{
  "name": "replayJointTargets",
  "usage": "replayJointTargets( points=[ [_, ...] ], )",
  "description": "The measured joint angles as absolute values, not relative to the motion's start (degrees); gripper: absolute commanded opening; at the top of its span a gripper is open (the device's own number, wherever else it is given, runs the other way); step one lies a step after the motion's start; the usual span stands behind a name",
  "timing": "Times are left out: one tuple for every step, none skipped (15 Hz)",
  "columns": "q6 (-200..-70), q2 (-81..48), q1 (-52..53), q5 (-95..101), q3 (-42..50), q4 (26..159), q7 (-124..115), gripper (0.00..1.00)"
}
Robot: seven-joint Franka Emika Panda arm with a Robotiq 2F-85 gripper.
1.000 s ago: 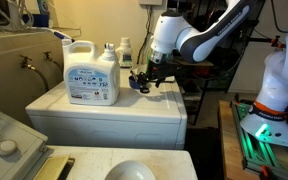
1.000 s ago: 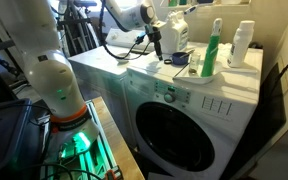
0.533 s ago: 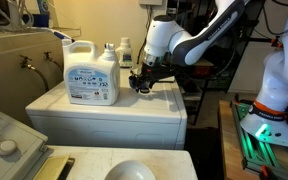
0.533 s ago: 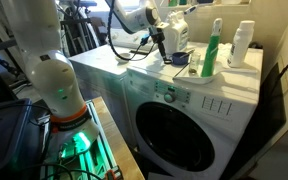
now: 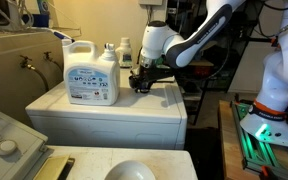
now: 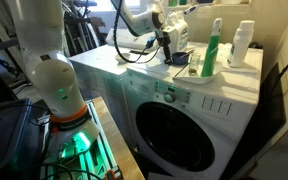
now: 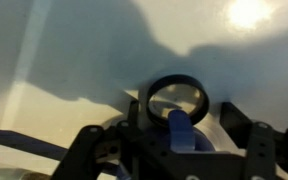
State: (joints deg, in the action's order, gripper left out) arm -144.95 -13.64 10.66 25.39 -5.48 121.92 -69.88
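A small black ring beside a blue bowl [image 7: 174, 100] lies on the white washing machine top [image 5: 104, 112]. In the wrist view it sits between the fingers of my gripper [image 7: 184, 125], which are spread wide on either side of it. In both exterior views my gripper [image 5: 140, 84] [image 6: 168, 50] hangs low over the washer top, near the big white detergent jug [image 5: 91, 73]. The ring with the blue bowl [image 6: 180, 61] shows beside the fingertips. I cannot tell whether the fingers touch it.
A green bottle [image 6: 213, 50] stands in a tray and a white bottle [image 6: 242, 43] beside it at the back of the washer top [image 6: 114, 65]. A small bottle [image 5: 125, 52] stands behind the jug. A bowl [image 5: 4, 140] lies in front. The washer door [image 6: 174, 130] faces out.
My gripper has moved a little along the washer top toward the jug and the ring and sunk slightly. The ring, jug and bottles have not moved.
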Motion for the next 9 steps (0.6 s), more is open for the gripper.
replayJointTargets(
  points=[
    [-144.9,-13.7,10.7,25.0,-5.4,121.8,-69.7,0.51],
    [-144.9,-13.7,10.8,24.5,-5.4,121.6,-69.4,0.42],
    [-144.6,-13.6,11.0,23.8,-5.4,121.4,-68.7,0.34],
    [-144.2,-13.4,11.1,23.4,-5.4,121.4,-68.2,0.3],
    [-143.7,-13.1,11.1,23.2,-5.4,121.4,-68.0,0.29],
    [-142.8,-13.0,11.2,23.0,-5.4,121.4,-67.6,0.29],
    [-141.7,-12.8,11.3,23.0,-5.4,121.4,-67.3,0.29],
    [-140.0,-12.5,11.4,23.0,-5.4,121.3,-66.9,0.29],
    [-138.0,-12.2,11.5,23.0,-5.4,121.2,-66.3,0.29]
  ],
)
